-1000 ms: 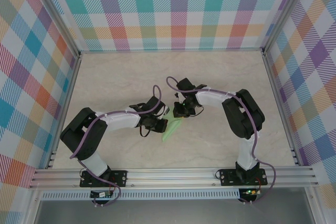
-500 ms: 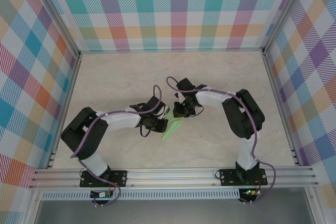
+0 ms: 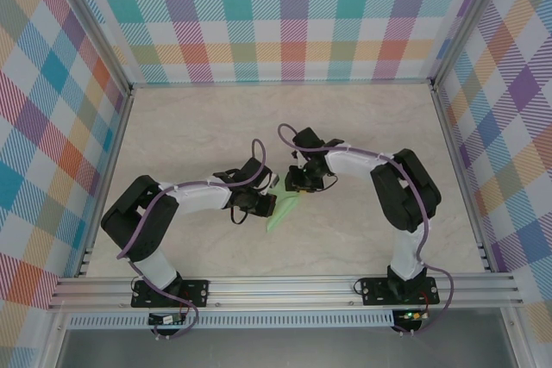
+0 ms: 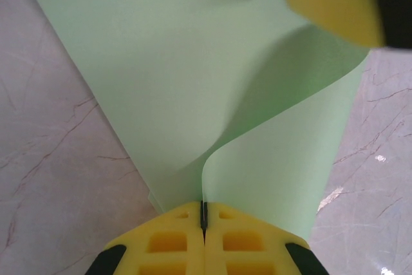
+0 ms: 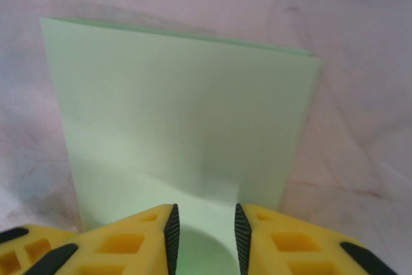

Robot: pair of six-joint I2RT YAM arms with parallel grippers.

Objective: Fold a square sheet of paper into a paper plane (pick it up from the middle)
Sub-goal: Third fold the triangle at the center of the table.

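Your left gripper [image 4: 203, 216] is clamping shut on one edge of the square sheet of paper [image 4: 193, 75], which is bowing up in a soft curl from the pinch. Your right gripper [image 5: 206, 223] is standing with its jaws apart, the paper passing loose between them. The sheet, folded over, is lying on the table [image 3: 198, 127] between your two wrists. Judge it light, limp and quick to crease: you are best pinching gently at an edge near the fold. From above its long axis is running diagonally, near-left to far-right; I cannot tell which end leads.
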